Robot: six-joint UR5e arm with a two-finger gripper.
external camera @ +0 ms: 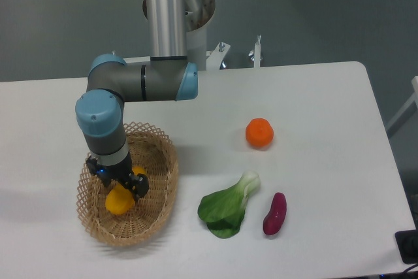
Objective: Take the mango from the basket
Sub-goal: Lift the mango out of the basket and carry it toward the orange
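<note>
The yellow-orange mango (118,202) lies inside the tan wicker basket (163,161) at the table's front left. My gripper (120,182) is lowered into the basket right on top of the mango, and its black body hides the fruit's upper part. The dark fingers (139,185) stand spread on either side of the mango, still wide apart, so the gripper reads as open. A sliver of yellow shows beyond the right finger. The mango rests on the basket floor.
A round orange fruit (259,132) sits at mid table. A green leafy vegetable (228,208) and a dark purple oblong vegetable (275,213) lie near the front edge, right of the basket. The arm's base column (166,11) rises behind the basket.
</note>
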